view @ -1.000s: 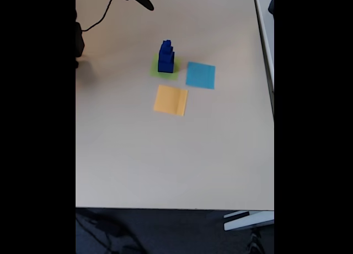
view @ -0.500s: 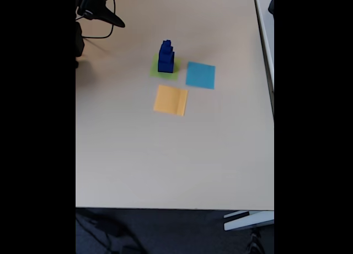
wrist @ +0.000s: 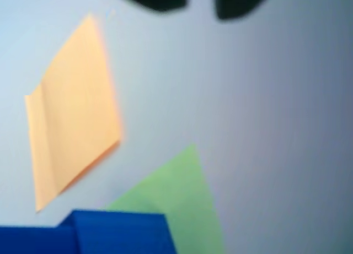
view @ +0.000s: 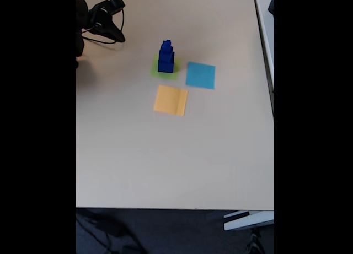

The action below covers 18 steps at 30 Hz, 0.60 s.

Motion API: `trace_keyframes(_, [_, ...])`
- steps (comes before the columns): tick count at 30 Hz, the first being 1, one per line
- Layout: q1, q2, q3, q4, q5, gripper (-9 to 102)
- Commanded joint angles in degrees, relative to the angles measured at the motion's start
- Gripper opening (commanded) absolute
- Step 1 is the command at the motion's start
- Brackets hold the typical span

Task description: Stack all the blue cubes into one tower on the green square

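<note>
Blue cubes [view: 166, 57] stand as one tower on the green square [view: 157, 71]; stacking appears complete. Gripper [view: 117, 36], well apart near the desk [view: 165, 155] corner, holds nothing; its jaw spread cannot be told.

The table [view: 165, 160] is presenting a plain beige top in the fixed view, filling the centre of the frame. Three paper sheets are lying flat on it in the upper middle: the green square [view: 155, 71], the cyan square [view: 200, 75] just to its right, and the orange square [view: 170, 100] just below, none overlapping. A black cable [view: 102, 41] is trailing across the upper-left corner. In the wrist view, the orange square [wrist: 71, 111] and green square [wrist: 182, 193] are lying apart.
</note>
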Motion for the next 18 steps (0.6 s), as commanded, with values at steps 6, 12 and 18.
trace_keyframes(6, [-0.1,1.3,5.9,-6.0,-4.2,0])
trace_keyframes(12, [-1.5,1.3,9.1,-4.6,-16.3,0])
trace_keyframes(18, [-3.3,1.3,11.5,0.6,-34.9,0])
